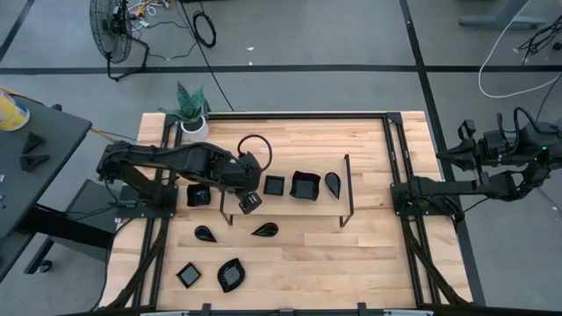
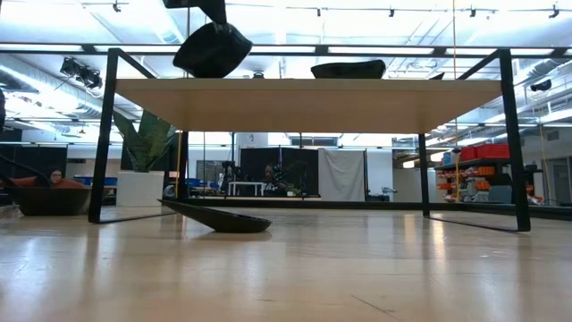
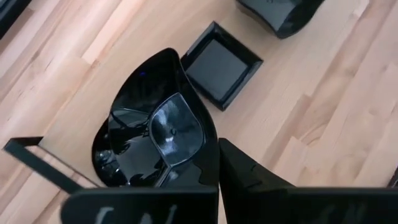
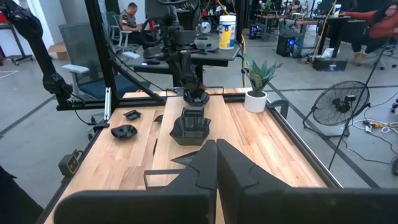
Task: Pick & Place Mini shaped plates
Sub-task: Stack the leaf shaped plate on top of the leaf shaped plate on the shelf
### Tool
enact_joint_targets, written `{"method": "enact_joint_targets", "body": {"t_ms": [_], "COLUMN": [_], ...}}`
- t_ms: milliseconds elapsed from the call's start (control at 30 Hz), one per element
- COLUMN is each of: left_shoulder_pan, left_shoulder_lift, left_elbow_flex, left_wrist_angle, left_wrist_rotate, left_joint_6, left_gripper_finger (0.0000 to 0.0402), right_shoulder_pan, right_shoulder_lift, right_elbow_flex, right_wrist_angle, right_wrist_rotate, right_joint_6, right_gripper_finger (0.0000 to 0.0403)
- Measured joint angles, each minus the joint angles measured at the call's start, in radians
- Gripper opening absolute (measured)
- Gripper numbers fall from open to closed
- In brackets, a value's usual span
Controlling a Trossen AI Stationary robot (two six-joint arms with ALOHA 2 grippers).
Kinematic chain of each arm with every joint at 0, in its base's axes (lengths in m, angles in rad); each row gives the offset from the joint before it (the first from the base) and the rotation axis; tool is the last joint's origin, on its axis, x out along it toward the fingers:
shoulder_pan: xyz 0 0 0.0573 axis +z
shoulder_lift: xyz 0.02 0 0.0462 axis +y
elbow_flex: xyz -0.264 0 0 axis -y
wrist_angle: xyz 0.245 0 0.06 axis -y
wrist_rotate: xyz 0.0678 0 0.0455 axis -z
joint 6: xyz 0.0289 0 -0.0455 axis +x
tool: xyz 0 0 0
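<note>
My left gripper [image 1: 247,197] is shut on a glossy black deep, wavy-edged mini plate [image 3: 155,130], which hangs above the wooden top of a black-framed shelf [image 2: 313,103]. Below it lies a square plate [image 3: 221,65]. More square plates [image 1: 275,185] [image 1: 306,185] and a teardrop plate [image 1: 333,183] lie in a row across the middle. Four others rest flat nearer the front: two teardrops [image 1: 206,233] [image 1: 265,230], a square [image 1: 189,275] and a leaf [image 1: 231,275]. My right gripper [image 4: 216,163] is shut, holds nothing, and is drawn back beyond the table's right edge. My left gripper pinches the deep plate at its rim [image 3: 202,163], at the end nearest the wrist, between its two fingers. The fingers slant steeply down from the table's left. The plate is lifted clear and hangs tilted below the fingers [image 2: 213,49].
A white pot with a green plant [image 1: 191,118] stands at the far left corner. Another square plate [image 1: 198,195] lies under my left arm. A black frame runs along the table's edges [image 1: 391,158]. Bare wood lies at the right half [image 1: 369,254].
</note>
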Motion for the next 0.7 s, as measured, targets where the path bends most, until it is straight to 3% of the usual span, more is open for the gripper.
{"method": "enact_joint_targets", "body": {"t_ms": [700], "left_shoulder_pan": [0.000], "left_shoulder_lift": [0.000], "left_elbow_flex": [0.000], "left_wrist_angle": [-0.055], "left_wrist_rotate": [-0.017], "left_joint_6": [0.037], "left_gripper_finger": [0.0004], "right_shoulder_pan": [0.000], "right_shoulder_lift": [0.000], "right_elbow_flex": [0.000], "right_wrist_angle": [0.000], "right_wrist_rotate": [0.000], "right_joint_6": [0.000], "right_gripper_finger": [0.0006]}}
